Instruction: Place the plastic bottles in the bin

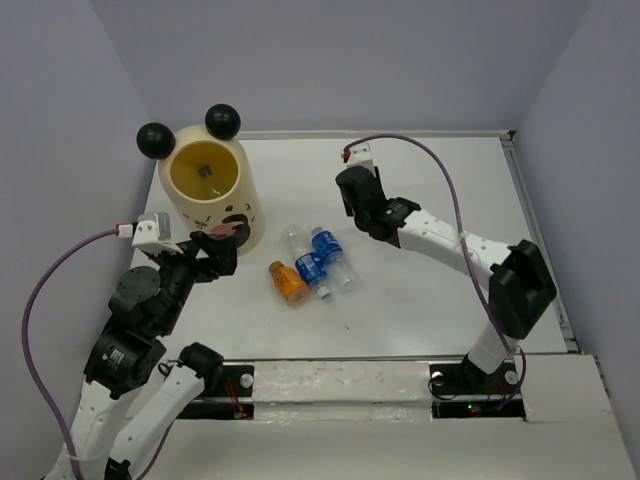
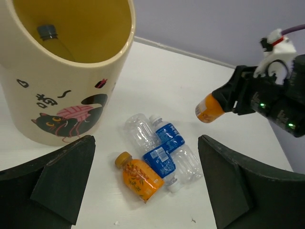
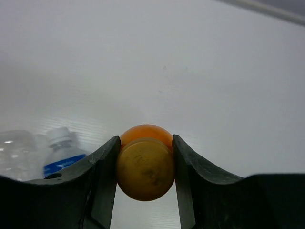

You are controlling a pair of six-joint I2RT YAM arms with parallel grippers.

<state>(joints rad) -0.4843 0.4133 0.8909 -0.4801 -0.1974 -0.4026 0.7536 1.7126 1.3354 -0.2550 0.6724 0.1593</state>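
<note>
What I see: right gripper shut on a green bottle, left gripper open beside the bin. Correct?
Wrong colour: the right gripper is shut on an orange bottle, clear in the right wrist view. The left gripper is open beside the bin, as stated.

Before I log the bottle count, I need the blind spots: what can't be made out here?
Capped bottle inside the bin: left wrist view shows only its cap and upper body; the wall hides the rest.
Held orange bottle in the right claw: covered by the claw from above; right wrist view shows only its cap and some of its body.
Clear bottles, every view: overlapping, count unsure.
</note>
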